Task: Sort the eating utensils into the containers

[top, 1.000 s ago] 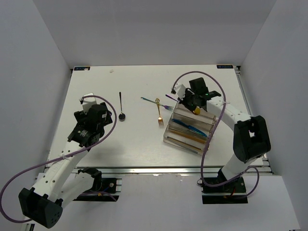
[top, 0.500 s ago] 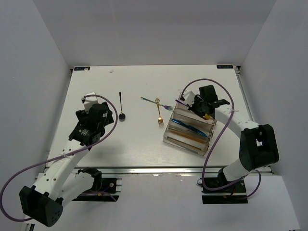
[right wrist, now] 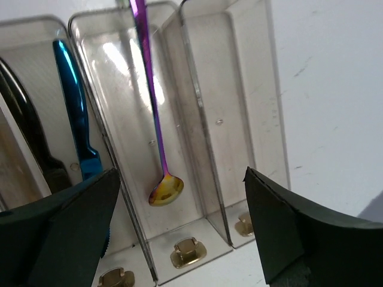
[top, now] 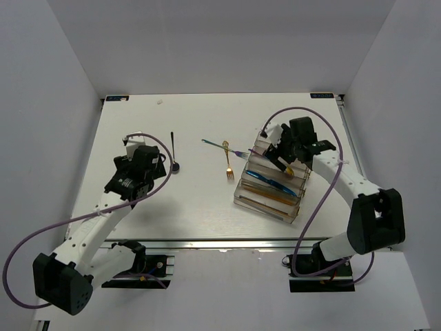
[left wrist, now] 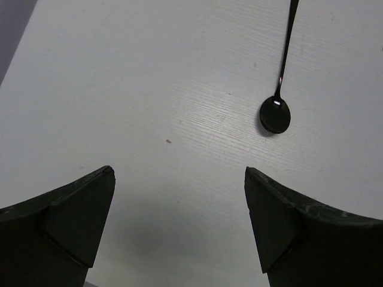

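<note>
Your right gripper [right wrist: 181, 197] hangs spread wide over the clear organizer tray [right wrist: 239, 89]. The gold-bowled purple-handled spoon [right wrist: 157, 131] lies in the compartment beside the blue knife [right wrist: 75, 101]. Your left gripper [left wrist: 179, 179], also spread, hovers near the black spoon [left wrist: 275, 113].

We see the white desk [top: 200, 200] carrying a black spoon [top: 172, 146], a gold fork [top: 227, 167] crossing an iridescent fork [top: 212, 143], and a clear tray [top: 265, 207].

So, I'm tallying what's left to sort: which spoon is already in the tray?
The purple-handled spoon with the gold bowl: it lies in a tray compartment, next to the blue knife's. The black spoon is out on the bare table.
</note>
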Controlling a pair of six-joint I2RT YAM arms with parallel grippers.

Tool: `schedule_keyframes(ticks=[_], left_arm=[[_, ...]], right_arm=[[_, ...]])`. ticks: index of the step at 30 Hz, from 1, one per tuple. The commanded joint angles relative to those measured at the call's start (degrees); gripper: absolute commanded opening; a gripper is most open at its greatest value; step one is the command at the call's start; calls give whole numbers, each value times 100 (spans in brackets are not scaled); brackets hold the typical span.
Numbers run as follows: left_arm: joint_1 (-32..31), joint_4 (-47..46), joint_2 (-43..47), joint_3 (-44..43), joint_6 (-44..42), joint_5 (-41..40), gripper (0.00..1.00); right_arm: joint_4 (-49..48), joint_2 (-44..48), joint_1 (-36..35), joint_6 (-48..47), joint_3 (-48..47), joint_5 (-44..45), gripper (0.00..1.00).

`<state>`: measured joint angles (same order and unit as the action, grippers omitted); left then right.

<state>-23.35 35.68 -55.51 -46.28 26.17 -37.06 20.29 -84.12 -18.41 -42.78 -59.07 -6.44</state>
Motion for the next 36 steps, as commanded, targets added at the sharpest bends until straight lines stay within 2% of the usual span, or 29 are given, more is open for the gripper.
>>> schedule_keyframes(ticks=[1, 5, 8, 12, 13, 14, 15, 17, 18, 21, 22, 25, 27, 33, 36], left_arm=[[15, -70, -267, -460, 124, 339, 98], [15, -131, -899, -1118, 327, 594, 98], [15, -96, -1436, -1646, 449, 778, 98], [15, -290, -1674, -1928, 494, 1113, 98], [6, -229, -1718, -1989, 485, 1052, 98], [15, -150, -1805, -2181, 442, 999, 98], [15, -62, -1841, -2270, 389, 955, 98], [15, 44, -1859, -2368, 66, 911, 98], [15, 62, -1850, -2394, -67, 902, 98], [15, 141, -1754, -2211, -376, 675, 98], [15, 36, -1701, -2088, -411, 604, 98], [15, -218, -1507, -1578, -481, 515, 98], [15, -281, -1472, -1402, -525, 489, 98], [15, -290, -1454, -1217, -578, 454, 98], [15, -307, -1428, -1181, -605, 445, 98]], right_arm=[[-279, 536, -65, 636, -526, -60, 89], [-509, 844, -188, 1192, -764, -86, 89], [-877, 985, -189, 1203, -466, -217, 89], [-914, 486, -180, 1185, -456, -1549, 89], [-748, 362, -189, 1246, -717, -1736, 81], [-746, 239, -189, 1307, -807, -1808, 69], [-807, -23, -198, 1482, -886, -1704, 44], [-669, -332, -206, 1545, -1210, -1650, 34], [-528, -673, -224, 1510, -1343, -1589, 34], [-342, -1219, -268, 1510, -1721, -1658, 44], [-394, -1308, -303, 1545, -1757, -1676, 43], [-614, -1695, -505, 1607, -2020, -1493, 28], [-431, -2036, -698, 1528, -2387, -1379, 19], [491, -3179, -997, 1448, -3575, -878, 9], [976, -3479, -1050, 1501, -3989, -650, 0]])
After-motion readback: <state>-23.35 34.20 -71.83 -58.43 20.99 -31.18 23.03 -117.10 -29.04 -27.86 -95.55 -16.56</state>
